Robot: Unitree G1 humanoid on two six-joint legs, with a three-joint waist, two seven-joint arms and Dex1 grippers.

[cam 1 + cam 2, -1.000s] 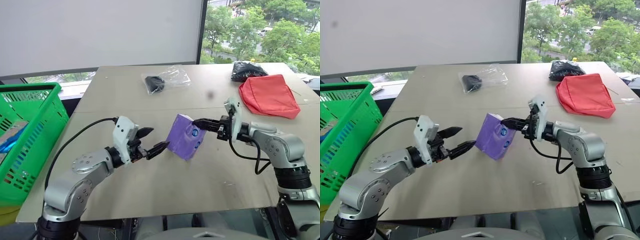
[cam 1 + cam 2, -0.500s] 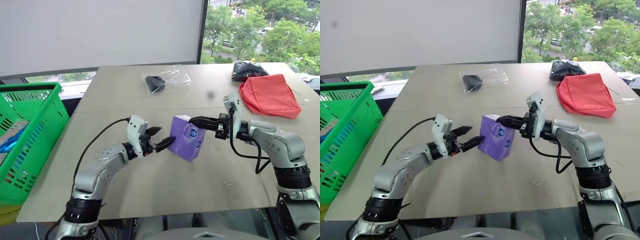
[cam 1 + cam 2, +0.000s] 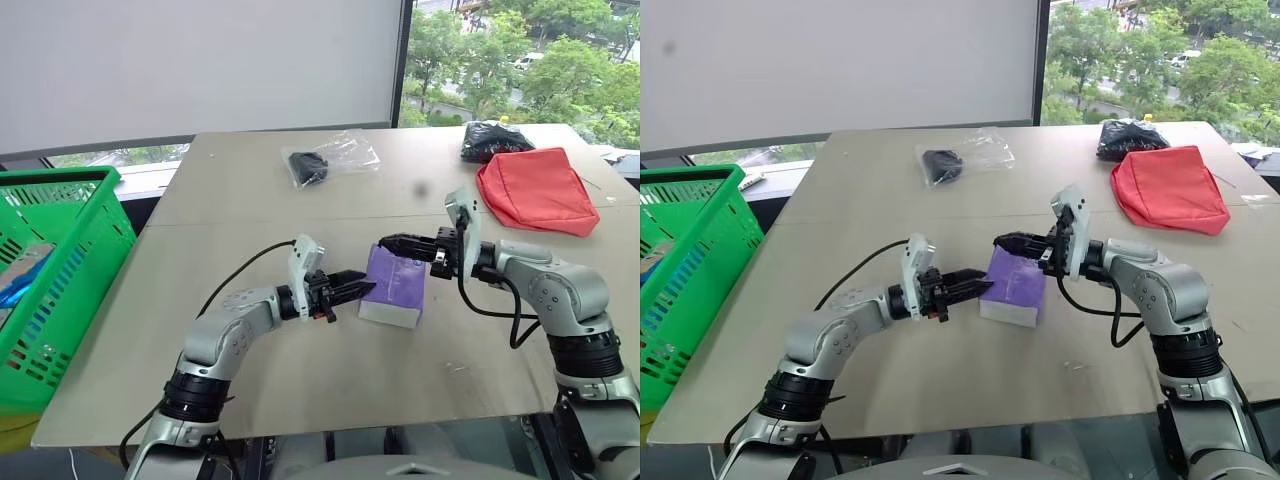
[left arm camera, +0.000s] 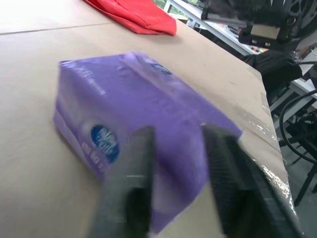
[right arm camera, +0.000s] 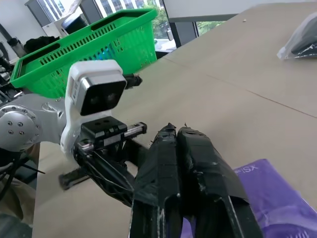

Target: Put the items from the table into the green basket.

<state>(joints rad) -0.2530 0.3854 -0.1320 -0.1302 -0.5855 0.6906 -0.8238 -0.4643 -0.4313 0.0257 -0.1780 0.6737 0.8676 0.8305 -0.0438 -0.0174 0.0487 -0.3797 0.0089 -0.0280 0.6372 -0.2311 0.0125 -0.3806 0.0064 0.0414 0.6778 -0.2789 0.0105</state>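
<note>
The purple tissue pack (image 3: 397, 285) with its white label is held just over the beige table (image 3: 300, 390), near the middle. My right gripper (image 3: 387, 242) reaches in from the right and is shut on the pack's top edge. From the left, my left gripper (image 3: 362, 288) has its fingers (image 4: 136, 168) closed on the pack's left side. In the right wrist view the shut fingers (image 5: 173, 163) lie over the pack (image 5: 267, 198), with the left hand (image 5: 94, 94) beyond. The green basket (image 3: 60, 180) stands off the table's left edge.
A red cloth bag (image 3: 535, 190) and a black bag (image 3: 495, 140) lie at the far right of the table. A clear plastic bag holding something black (image 3: 330, 160) lies at the back middle. Something blue and grey (image 3: 20, 275) lies inside the basket.
My left gripper moved right to the tissue pack and closed on its left side. The pack swung from tilted to nearly level. The right arm stayed put.
</note>
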